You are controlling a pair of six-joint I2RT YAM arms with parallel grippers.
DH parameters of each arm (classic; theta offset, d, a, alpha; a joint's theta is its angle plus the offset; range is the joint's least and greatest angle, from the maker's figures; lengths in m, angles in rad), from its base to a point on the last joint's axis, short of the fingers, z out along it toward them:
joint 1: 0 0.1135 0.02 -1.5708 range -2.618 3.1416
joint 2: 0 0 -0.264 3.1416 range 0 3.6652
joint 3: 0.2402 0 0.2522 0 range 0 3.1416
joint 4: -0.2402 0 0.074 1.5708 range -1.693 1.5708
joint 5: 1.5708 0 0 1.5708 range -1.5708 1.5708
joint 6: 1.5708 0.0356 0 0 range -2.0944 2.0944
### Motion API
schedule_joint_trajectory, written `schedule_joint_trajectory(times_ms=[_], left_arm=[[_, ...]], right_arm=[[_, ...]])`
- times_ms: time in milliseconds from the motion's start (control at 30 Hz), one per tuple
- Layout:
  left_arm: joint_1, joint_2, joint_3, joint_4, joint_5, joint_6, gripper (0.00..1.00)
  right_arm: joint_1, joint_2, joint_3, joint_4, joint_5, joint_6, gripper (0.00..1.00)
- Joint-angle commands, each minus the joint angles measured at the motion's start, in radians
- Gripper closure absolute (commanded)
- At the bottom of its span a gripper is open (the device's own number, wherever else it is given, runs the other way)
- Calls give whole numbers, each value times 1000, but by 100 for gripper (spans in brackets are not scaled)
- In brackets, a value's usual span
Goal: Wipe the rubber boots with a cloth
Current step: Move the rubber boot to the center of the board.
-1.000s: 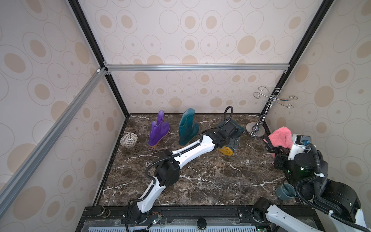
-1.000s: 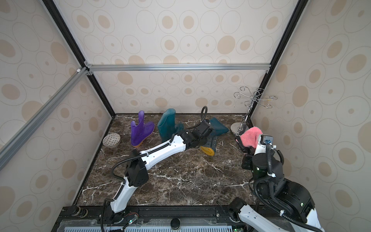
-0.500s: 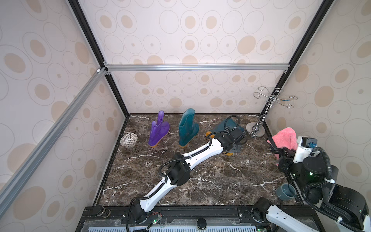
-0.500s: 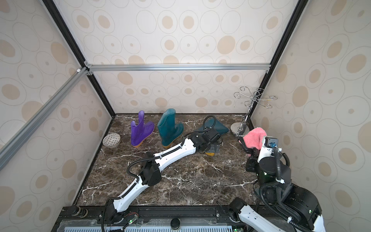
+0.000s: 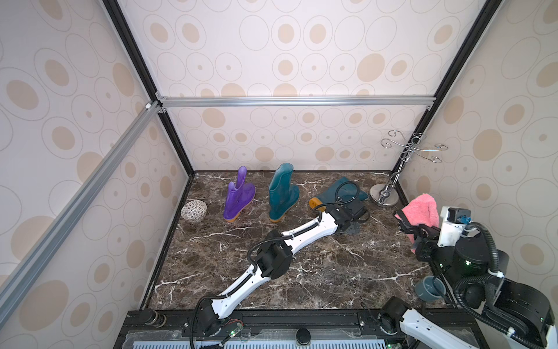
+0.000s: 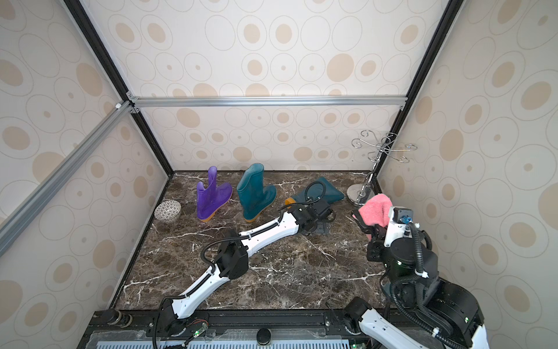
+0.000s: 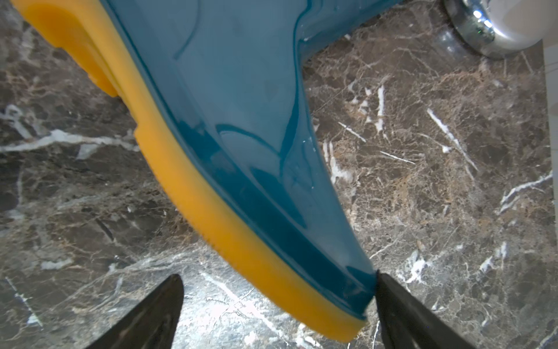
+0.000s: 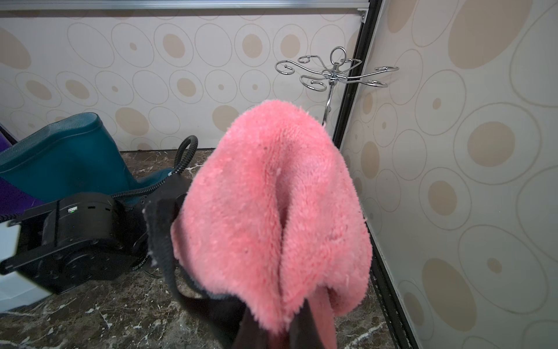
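Left claw, in both top views, sits low on the worktop at the toe of the lying teal boot, with the chrome stand near by the back wall. The purple boot and upright teal boot stand apart to its left, bare worktop lies in front, and the right claw holds the pink cloth raised close to the right wall. Left wrist view alone shows the jaws spread, one finger touching the toe tip and the other clear of the yellow sole. Right wrist view shows the cloth pinched in the clamped right claw, its fingers showing below, with the wall edge close beside.
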Motion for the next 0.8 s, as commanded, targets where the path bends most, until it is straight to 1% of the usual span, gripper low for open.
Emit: schedule_joint_trajectory(times_ms=[0, 133, 267, 467, 533, 767], left_arm=[[14, 39, 25, -34, -63, 10, 19], [19, 50, 26, -45, -77, 9, 39], [21, 39, 22, -71, -106, 12, 51], [24, 0, -53, -74, -94, 23, 79], [25, -4, -64, -81, -86, 21, 86], [29, -18, -62, -128, -89, 15, 98]], right_arm=[[-1, -17, -18, 5, -18, -7, 100], [-1, -15, -23, 16, -32, -15, 100], [-1, -20, -24, 14, -35, -18, 100], [0, -22, -31, 21, -48, -20, 100], [-1, -22, -28, 23, -53, -20, 100], [-1, -22, -24, 25, -65, -22, 100]])
